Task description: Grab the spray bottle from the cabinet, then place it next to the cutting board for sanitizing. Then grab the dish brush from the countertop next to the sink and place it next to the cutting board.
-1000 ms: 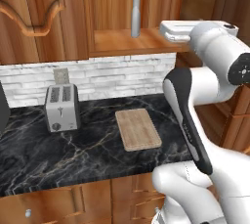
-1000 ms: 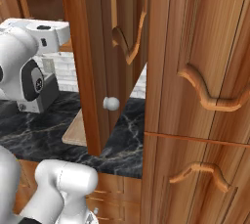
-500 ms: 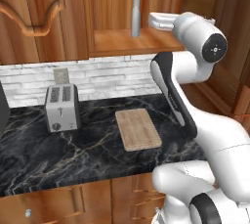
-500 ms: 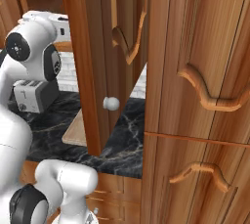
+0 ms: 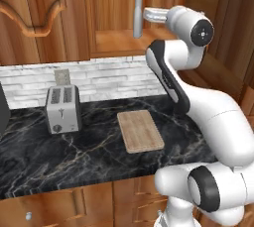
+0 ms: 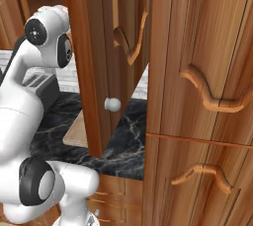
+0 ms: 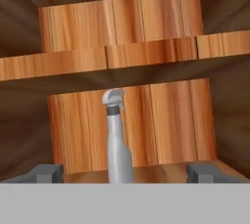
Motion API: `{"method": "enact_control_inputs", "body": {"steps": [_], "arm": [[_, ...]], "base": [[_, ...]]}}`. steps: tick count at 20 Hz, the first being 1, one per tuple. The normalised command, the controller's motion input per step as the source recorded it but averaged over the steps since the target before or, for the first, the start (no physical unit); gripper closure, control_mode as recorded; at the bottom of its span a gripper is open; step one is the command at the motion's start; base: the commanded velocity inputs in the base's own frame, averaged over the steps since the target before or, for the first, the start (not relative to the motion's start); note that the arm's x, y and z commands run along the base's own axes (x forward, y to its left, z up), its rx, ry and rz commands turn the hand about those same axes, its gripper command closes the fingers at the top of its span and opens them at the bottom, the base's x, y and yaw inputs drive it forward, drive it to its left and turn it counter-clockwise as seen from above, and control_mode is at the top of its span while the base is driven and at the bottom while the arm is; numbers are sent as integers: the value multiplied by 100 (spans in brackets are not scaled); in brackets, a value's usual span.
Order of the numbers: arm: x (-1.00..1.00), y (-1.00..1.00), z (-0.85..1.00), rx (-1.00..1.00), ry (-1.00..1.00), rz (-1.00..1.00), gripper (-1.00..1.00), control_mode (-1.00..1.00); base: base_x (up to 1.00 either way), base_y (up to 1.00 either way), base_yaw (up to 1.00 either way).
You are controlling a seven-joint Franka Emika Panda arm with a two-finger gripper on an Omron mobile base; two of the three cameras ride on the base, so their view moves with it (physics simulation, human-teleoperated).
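The spray bottle [image 5: 138, 12], slim and pale grey with a trigger head, stands upright on the shelf of the open cabinet [image 5: 119, 47]. My gripper [image 5: 147, 14] is level with it, just to its right. In the hand view the spray bottle [image 7: 118, 145] stands straight ahead between the two fingertips [image 7: 47, 173]; the gripper [image 7: 125, 174] is open and holds nothing. The light-wood cutting board [image 5: 140, 131] lies flat on the black marble countertop [image 5: 74, 156], below the shelf. The dish brush is out of view.
A silver toaster [image 5: 62, 108] stands left of the board against the white tile backsplash. The open cabinet door [image 6: 91, 62] with its round knob [image 6: 112, 104] hangs close on the arm's right. A second shelf [image 7: 122, 54] runs above the bottle.
The arm has swung up and to the left, bringing the hand from beside the cabinet to the shelf in front of the spray bottle. The jaws stayed open. The bottle has not moved.
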Motion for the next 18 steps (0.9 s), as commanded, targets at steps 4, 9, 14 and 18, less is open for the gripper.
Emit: {"method": "enact_control_inputs", "body": {"steps": [4, 9, 14, 18], "arm": [[59, 0, -1, 0, 6, 0, -100, -100], [70, 1, -2, 0, 9, 0, -100, -100], [57, 5, 0, 0, 7, 0, -100, -100], [31, 23, 0, 0, 1, 0, -100, -100]], "base": [[0, 0, 0], [0, 0, 0], [0, 0, 0], [0, 0, 0]]}}
